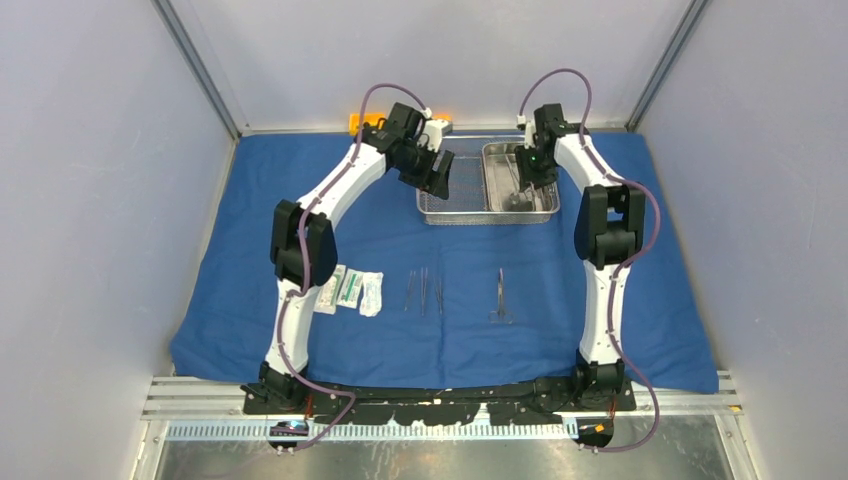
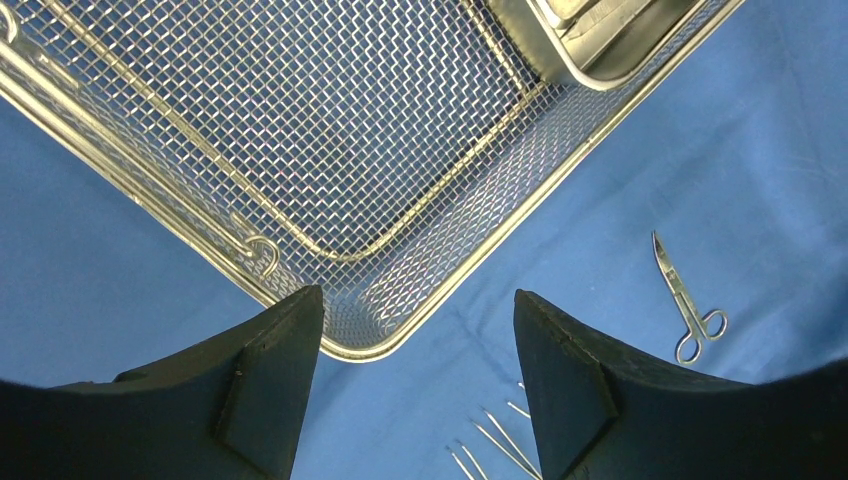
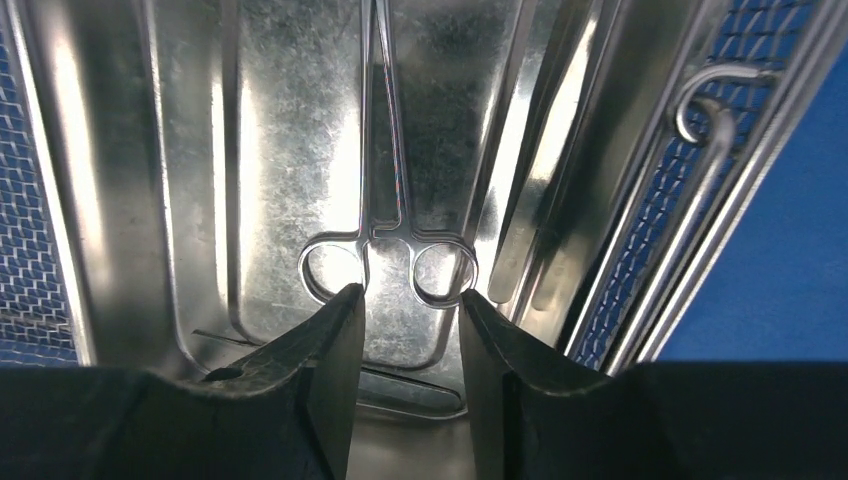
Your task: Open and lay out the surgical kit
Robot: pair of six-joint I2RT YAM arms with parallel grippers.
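the blue cloth (image 1: 250, 300) lies spread over the desk. near its front edge sit three packets (image 1: 350, 290), a row of thin instruments (image 1: 425, 288) and a pair of scissors (image 1: 502, 298). at the back the mesh basket (image 1: 432, 200) stands on the cloth with the solid tray (image 1: 490, 175) in its right half. one pair of forceps (image 3: 385, 150) lies flat on the tray floor, rings toward the right pincer (image 3: 410, 295). its jaws stand partly apart just at the rings, with nothing between them. the left pincer (image 2: 418, 300) hangs released and empty over the basket's near left corner.

the likely step is lifting the forceps out to join the other tools. several things could go wrong, as i judge it:

- the forceps are thin and lie flush on polished steel, so the jaws may close and slip off them.
- the jaws may catch only one ring, and the tool would swing and drop.
- the tray walls are close on both sides, so a finger could strike a wall or the floor and shove the tray within the basket.
- held by the rings, the forceps hang long, and the tip could snag the tray rim or the mesh on the way out.
- the left pincer is near the basket rim and could nudge it if it descends.
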